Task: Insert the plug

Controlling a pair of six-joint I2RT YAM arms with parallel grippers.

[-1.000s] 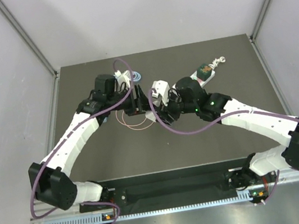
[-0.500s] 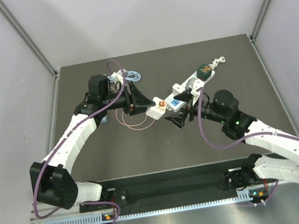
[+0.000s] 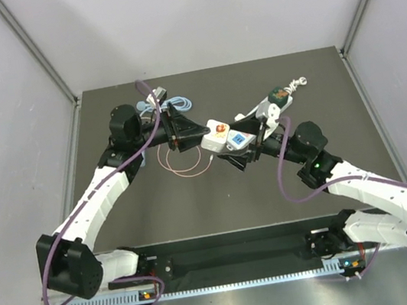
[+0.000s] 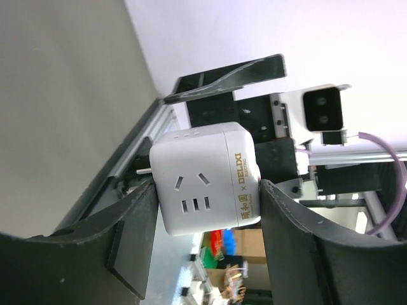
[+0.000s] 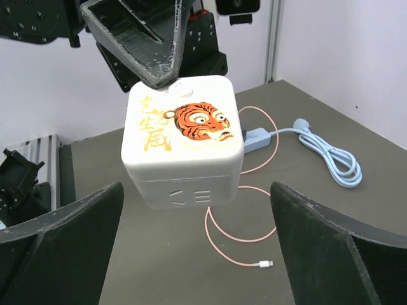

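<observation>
A white cube socket (image 3: 214, 131) with a tiger sticker on top is held off the table in my left gripper (image 3: 194, 132). In the left wrist view the cube (image 4: 203, 181) sits between both fingers (image 4: 130, 235), socket holes facing the camera and metal prongs at its left side. My left gripper (image 4: 206, 190) is shut on it. In the right wrist view the cube (image 5: 183, 143) hangs in front of my right gripper (image 5: 196, 190), whose jaws stand wide open on either side and touch nothing. My right gripper (image 3: 237, 161) is just right of the cube.
A pink cable (image 5: 238, 232) with a white connector lies looped on the dark mat below the cube, with a small blue adapter (image 5: 257, 136) and a coiled light-blue cable (image 5: 331, 155) behind. A white strip with a red-green item (image 3: 276, 97) and a bundled white cord lies at the back right.
My right arm has moved up, still close to the left gripper. My left gripper has carried the cube a little up, uncovering its top.
</observation>
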